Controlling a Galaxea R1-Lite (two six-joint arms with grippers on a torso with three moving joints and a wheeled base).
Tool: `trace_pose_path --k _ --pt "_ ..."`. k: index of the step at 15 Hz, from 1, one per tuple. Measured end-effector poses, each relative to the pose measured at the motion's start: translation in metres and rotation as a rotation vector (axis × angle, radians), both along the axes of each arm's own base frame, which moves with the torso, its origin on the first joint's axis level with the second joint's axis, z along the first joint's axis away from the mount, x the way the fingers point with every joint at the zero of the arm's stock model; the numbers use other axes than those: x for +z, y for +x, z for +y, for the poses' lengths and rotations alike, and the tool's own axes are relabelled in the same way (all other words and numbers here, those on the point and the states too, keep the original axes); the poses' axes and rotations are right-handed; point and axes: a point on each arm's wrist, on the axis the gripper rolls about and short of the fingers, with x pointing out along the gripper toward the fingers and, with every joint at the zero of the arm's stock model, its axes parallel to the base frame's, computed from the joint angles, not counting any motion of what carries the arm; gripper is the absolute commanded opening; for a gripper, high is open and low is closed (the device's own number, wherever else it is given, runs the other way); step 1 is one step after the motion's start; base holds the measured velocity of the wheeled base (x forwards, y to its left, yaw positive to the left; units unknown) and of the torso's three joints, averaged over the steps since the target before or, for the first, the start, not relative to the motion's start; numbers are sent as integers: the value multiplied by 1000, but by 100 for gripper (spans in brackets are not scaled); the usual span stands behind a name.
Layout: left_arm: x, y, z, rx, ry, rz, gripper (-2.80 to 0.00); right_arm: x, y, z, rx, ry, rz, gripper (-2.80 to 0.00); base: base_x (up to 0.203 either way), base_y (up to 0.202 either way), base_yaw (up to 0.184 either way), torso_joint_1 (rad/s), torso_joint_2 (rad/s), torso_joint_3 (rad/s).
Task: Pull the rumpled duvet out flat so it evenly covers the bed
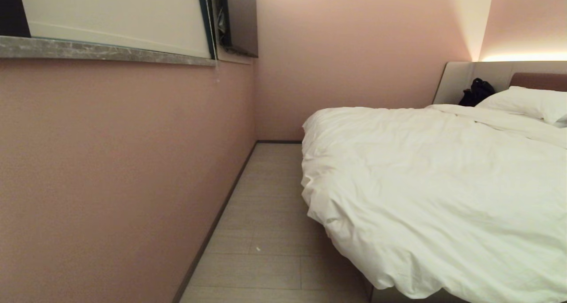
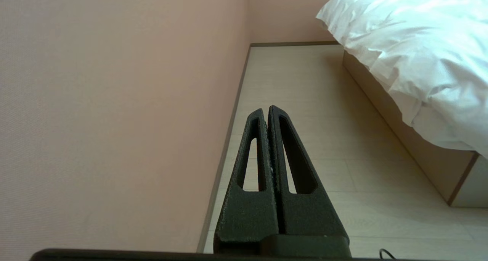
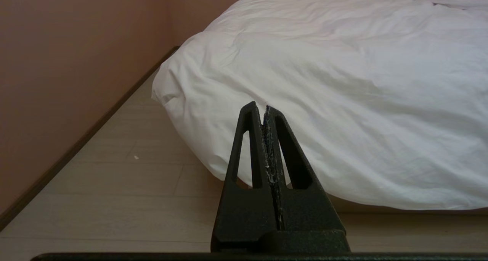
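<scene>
Neither arm showed in the head view. The puffy, wrinkled white cotton duvet (image 1: 434,192) lay across the low double bed with the pale grey base (image 2: 411,139), bunched up at the near corner and hanging over the side and foot edges, just above the floor. A rectangular white pillow (image 1: 527,102) sat at the head end against the mauve-brown padded headboard (image 1: 538,80) in its pale grey surround, with a black bag (image 1: 476,91) beside it in the corner. The pale wood-plank floor (image 1: 266,223) ran as a narrow aisle between the bed and the plain pink wall (image 1: 119,174); a grey marble-look ledge (image 1: 102,50) ran along the wall higher up. The black left gripper (image 2: 265,110) hung over the aisle floor, fingers pressed together, holding nothing, well apart from the duvet. The black right gripper (image 3: 259,107) pointed at the overhanging duvet corner, fingers likewise closed tight and empty; whether its tips touched the fabric couldn't be told.
</scene>
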Motion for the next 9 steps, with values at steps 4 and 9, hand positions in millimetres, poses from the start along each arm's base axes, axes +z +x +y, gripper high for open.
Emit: trace_pose_path --k 4,9 --pt "0 0 0 -1 0 0 -280 0 0 0 0 0 0 -280 0 0 0 0 0 0" --pt "0 0 0 0 4 0 -280 0 0 0 0 0 -1 -280 0 0 0 0 0 0"
